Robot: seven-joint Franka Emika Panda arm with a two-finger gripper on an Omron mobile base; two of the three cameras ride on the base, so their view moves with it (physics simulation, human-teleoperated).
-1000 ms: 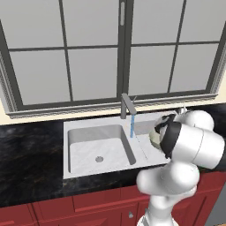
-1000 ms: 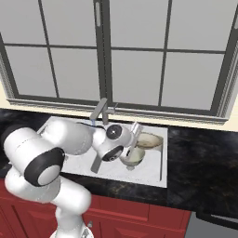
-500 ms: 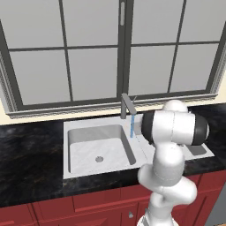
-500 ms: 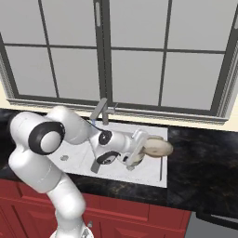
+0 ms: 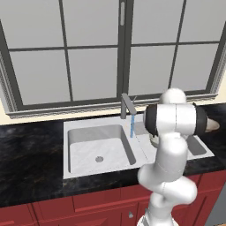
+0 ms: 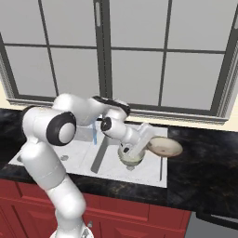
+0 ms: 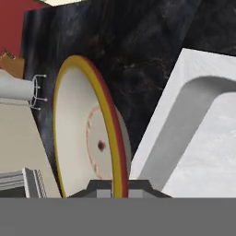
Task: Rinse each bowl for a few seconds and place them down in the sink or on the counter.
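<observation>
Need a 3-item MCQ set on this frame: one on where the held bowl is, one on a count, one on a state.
1. Where is the held bowl?
A. over the sink's right edge, next to the counter
B. on the window sill
C. flat in the left basin

2. How many bowls show in the right base view?
A. one
B. two
C. four

3. What is the faucet doing?
A. off
B. running
C. detached

Key: 1 A, the bowl hangs in the gripper by the right edge of the sink, beside the counter. 2 B, the held one plus a second bowl in the right basin. 3 B, a blue stream falls from the spout.
</observation>
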